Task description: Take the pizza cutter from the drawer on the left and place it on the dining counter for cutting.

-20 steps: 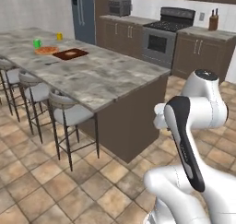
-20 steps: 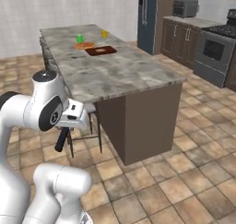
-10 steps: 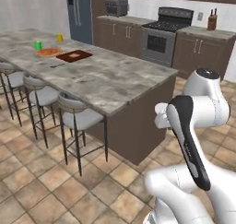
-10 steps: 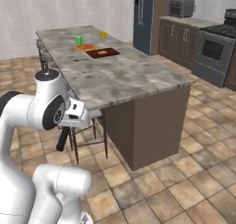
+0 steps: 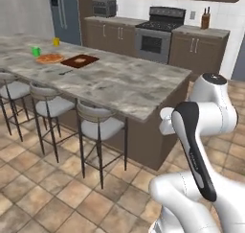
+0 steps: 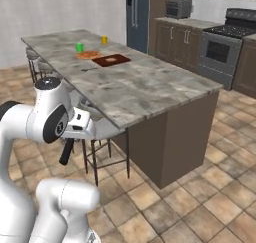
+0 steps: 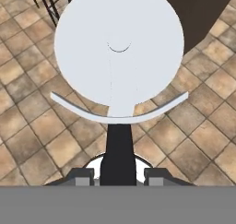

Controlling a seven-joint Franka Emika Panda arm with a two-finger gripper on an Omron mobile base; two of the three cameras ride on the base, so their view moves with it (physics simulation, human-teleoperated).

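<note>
My gripper (image 7: 119, 174) is shut on the black handle of the pizza cutter (image 7: 119, 48). Its round white wheel stands out ahead of the fingers, above brown floor tiles. From the right base view the cutter's black handle (image 6: 66, 152) hangs below my hand beside the stools. The dining counter (image 5: 119, 81), a long island with a veined marble top, stretches ahead and to the left of me, and in the right base view the dining counter (image 6: 135, 84) has its near end close to my arm. The drawer is out of view.
On the island's far part lie a pizza (image 5: 49, 58), a dark cutting board (image 5: 80, 61), a green cup (image 5: 35, 50) and a yellow cup (image 5: 56, 41). Grey-cushioned stools (image 5: 98, 126) line its near side. A stove (image 5: 155, 35) and cabinets stand behind.
The whole scene has shifted in both base views, so the base has driven along the island. The cutter stays in my grip.
</note>
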